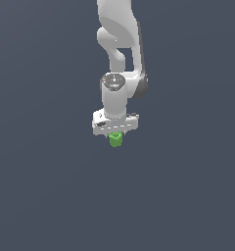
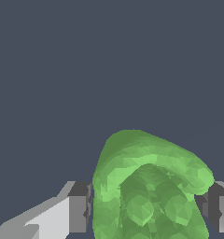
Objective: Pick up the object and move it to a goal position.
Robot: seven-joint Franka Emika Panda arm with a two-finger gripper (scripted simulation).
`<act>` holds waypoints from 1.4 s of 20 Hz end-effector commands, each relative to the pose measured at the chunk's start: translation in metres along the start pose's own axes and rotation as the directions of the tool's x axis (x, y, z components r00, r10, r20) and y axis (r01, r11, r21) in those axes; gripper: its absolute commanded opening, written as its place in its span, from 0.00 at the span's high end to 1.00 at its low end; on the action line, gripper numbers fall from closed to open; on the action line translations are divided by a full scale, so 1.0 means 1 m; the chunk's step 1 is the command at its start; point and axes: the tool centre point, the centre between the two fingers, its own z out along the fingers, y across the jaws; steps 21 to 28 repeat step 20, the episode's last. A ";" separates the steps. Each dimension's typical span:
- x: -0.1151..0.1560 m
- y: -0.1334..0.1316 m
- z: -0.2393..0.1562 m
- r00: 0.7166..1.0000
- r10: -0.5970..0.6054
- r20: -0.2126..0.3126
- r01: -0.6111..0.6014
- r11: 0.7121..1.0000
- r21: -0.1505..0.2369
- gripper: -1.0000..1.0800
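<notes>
The object [image 1: 115, 139] is a small bright green stubby lump, directly under the white gripper [image 1: 115, 137] in the exterior view. The arm reaches down from above and the gripper hand hides the object's top. In the wrist view the green object [image 2: 146, 186] fills the space between the two dark fingertip pads [image 2: 80, 205], which sit against its two sides. The gripper [image 2: 146, 207] is shut on the object. I cannot tell from these views whether the object rests on the surface or is lifted off it.
A plain dark grey-blue surface [image 1: 51, 196] surrounds the arm on all sides in both views. No other object, container or edge shows.
</notes>
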 end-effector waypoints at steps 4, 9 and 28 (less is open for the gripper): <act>-0.001 0.065 -0.016 1.000 0.000 0.000 0.000 1.000 0.000 1.00; 0.000 0.111 -0.027 1.000 0.000 0.000 0.000 1.000 0.000 1.00; 0.002 0.152 -0.037 1.000 0.000 0.001 0.000 1.000 -0.001 1.00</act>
